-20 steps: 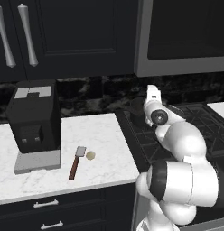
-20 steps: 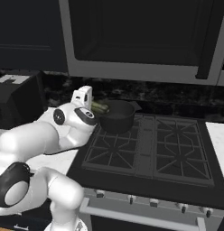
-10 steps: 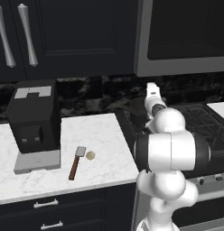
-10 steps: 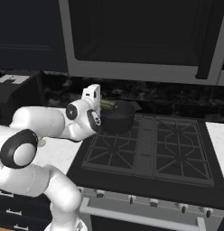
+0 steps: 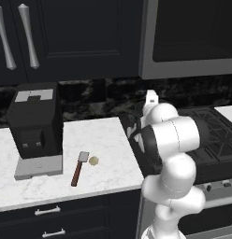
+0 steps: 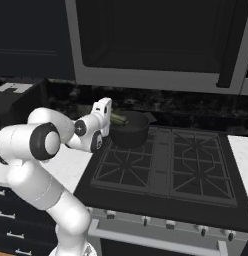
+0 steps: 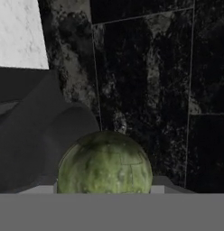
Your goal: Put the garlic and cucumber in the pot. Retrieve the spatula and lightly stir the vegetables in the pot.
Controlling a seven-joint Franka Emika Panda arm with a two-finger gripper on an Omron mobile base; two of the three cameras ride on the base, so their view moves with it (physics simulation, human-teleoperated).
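My gripper [image 6: 112, 118] is shut on the dark green cucumber [image 6: 121, 120] and holds it over the left rim of the dark round pot [image 6: 131, 131], which stands on the stove's back left burner. In the hand view the cucumber's rounded end [image 7: 105, 164] sits close in front of the camera, with the pot's grey wall [image 7: 39, 135] to its left. The pale garlic [image 5: 93, 160] lies on the white counter [image 5: 108, 140], right beside the spatula [image 5: 79, 168], whose wooden handle points toward the counter's front edge. My fingertips are hidden behind the cucumber.
A big black boxy appliance [image 5: 36, 122] stands on the counter's left part. The black stove [image 6: 168, 165] has bare grates right of the pot. A microwave [image 6: 146, 40] hangs low above the stove. My own arm's elbow [image 5: 171, 137] bulks over the counter's right edge.
The arm's elbow has swung left toward the counter. The hand with the cucumber has edged slightly toward the pot and stays at its rim. Garlic and spatula lie as before.
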